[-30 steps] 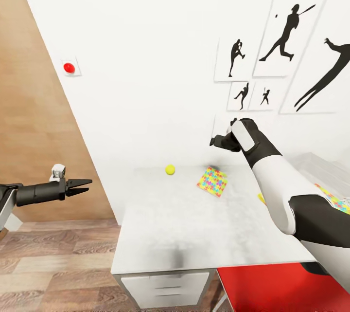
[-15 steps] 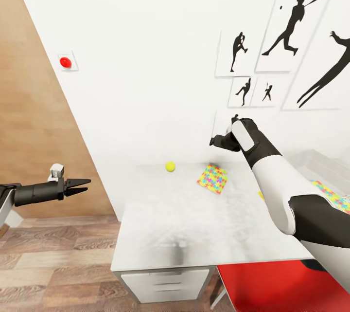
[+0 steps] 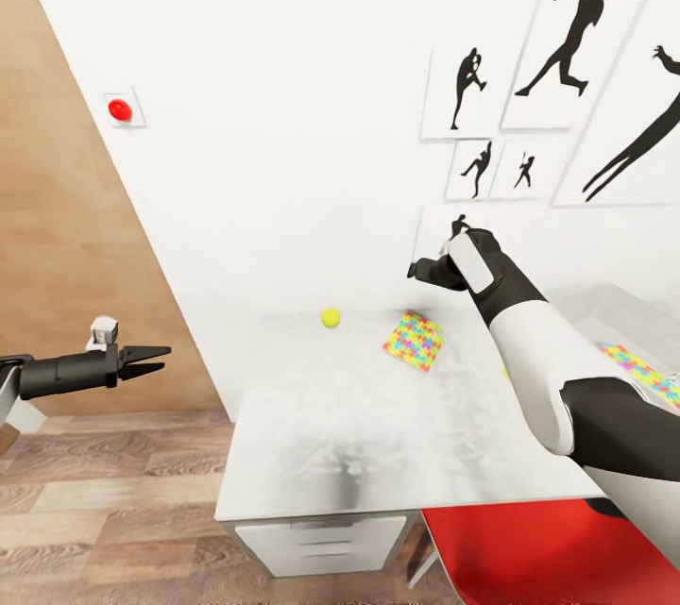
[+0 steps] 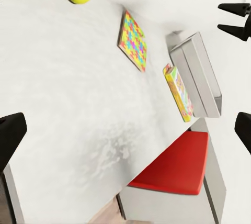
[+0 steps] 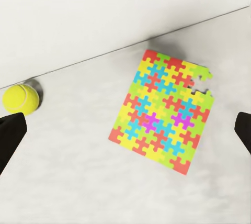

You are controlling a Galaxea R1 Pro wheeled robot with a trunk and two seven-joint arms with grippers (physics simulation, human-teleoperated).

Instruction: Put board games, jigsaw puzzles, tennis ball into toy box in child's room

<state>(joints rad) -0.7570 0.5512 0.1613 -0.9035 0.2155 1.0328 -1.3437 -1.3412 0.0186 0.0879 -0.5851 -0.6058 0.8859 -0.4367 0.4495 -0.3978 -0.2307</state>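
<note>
Table: we see the white table (image 3: 378, 435) at the head view's centre, against the white wall.
Tennis ball: the tennis ball (image 3: 330, 317) sits near the table's far edge, at about 10 o'clock from the jigsaw puzzle (image 3: 414, 341) and well apart from it; the right wrist view shows it too (image 5: 21, 99).
Jigsaw puzzle: it lies flat; the right wrist view (image 5: 163, 125) shows a missing piece at one corner, which the head view cannot resolve.
Board game: in the left wrist view a board game (image 4: 178, 92) lies beside the toy box (image 4: 201, 75); in the head view our right arm covers most of it.
Left gripper: the left gripper (image 3: 151, 360) hangs off the table's left end over the wood floor (image 3: 104, 501), its fingers spread wide and holding nothing.
Right gripper: the right gripper (image 3: 420, 270) is raised above the puzzle; its wrist view shows the fingertips spread wide and empty.
Chair: a red seat (image 3: 538, 553) is at 5 o'clock, tucked under the table.
</note>
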